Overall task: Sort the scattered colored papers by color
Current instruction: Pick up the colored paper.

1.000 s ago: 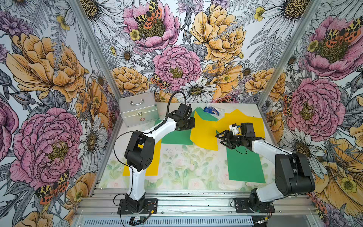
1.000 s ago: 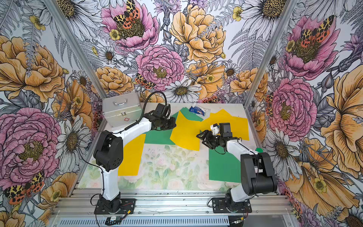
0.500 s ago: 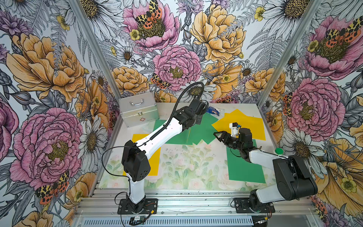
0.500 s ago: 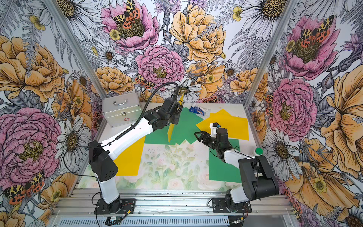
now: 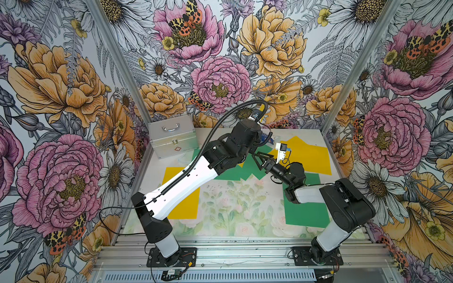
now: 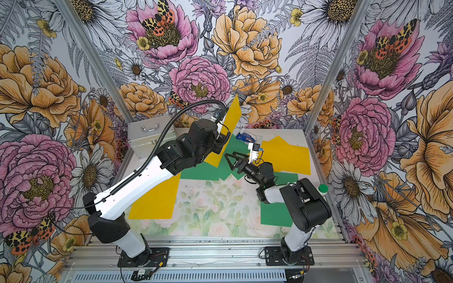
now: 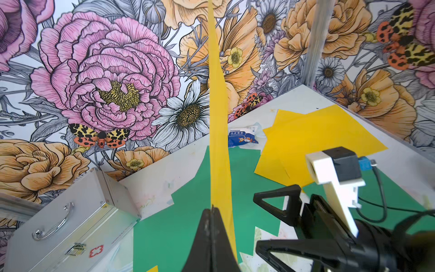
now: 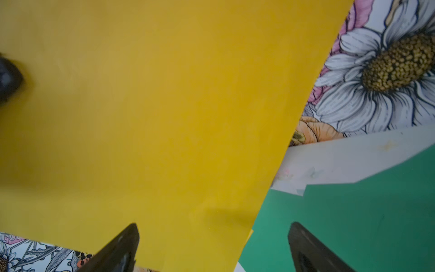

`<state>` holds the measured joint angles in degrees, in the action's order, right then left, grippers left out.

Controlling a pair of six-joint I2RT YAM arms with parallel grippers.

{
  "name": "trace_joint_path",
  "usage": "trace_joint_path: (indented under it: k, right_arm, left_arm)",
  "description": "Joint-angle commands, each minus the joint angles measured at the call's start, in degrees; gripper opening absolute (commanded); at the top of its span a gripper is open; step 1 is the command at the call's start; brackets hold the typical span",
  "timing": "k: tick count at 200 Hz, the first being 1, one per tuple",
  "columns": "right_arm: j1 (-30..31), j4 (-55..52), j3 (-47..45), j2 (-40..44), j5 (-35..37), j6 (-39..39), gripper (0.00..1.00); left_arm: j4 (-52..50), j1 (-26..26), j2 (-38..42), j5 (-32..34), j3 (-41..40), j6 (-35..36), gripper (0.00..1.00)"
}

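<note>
Floral-print tabletop, floral walls. Left gripper is pressed together on the edge of a thin yellow paper sheet, held upright over the table's far middle. Right gripper is spread wide, holding nothing, just beside that sheet and above overlapping green paper sheets. More yellow sheets lie far right. One flat yellow sheet lies near left, one flat green sheet near right.

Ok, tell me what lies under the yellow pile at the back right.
The yellow pile overlaps a green sheet along its near edge; table shows past its far edge. Anything else beneath is covered.
</note>
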<state>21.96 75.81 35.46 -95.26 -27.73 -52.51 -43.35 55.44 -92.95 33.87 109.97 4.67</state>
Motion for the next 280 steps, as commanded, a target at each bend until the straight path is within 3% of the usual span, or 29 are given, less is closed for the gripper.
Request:
trace_joint_path:
  k: [1, 48, 97, 116, 174, 213, 240, 280]
  right_arm:
    - [-0.01, 3.93, 3.16, 2.88, -0.85, 2.33, 0.99]
    - [-0.05, 3.93, 6.51, 3.47, -1.28, 1.70, 0.99]
    - [-0.02, 3.97, 9.67, 3.98, -2.57, 1.81, 0.95]
    - [0.29, 3.93, 10.33, 5.01, -4.36, 1.41, 0.85]
    - [0.46, 3.91, 6.65, 7.86, -4.16, 1.71, 0.36]
    - [0.31, 3.93, 7.12, 6.28, -3.92, 0.93, 0.20]
    - [-0.15, 3.93, 8.55, 4.30, -4.52, -0.62, 0.00]
    - [-1.09, 3.90, 9.36, 1.91, -5.27, -2.68, 0.00]
  left_arm:
    - [1.24, 1.35, 6.10, -0.84, -2.75, 3.47, 0.00]
    - [12.00, 1.63, 18.97, -12.25, -15.15, 3.18, 0.00]
    - [12.67, -2.10, 23.24, -16.02, -18.70, -0.65, 0.00]
    - [12.69, -3.46, 23.56, -16.28, -19.54, -1.57, 0.00]
    - [12.63, -10.68, 23.60, -19.21, -20.84, -8.10, 0.00]
    - [12.59, -12.49, 23.73, -21.21, -21.46, -10.05, 0.00]
    - [12.63, -12.77, 24.06, -21.13, -22.40, -10.85, 0.00]
    - [12.59, -14.31, 24.97, -20.43, -24.76, -12.48, 0.00]
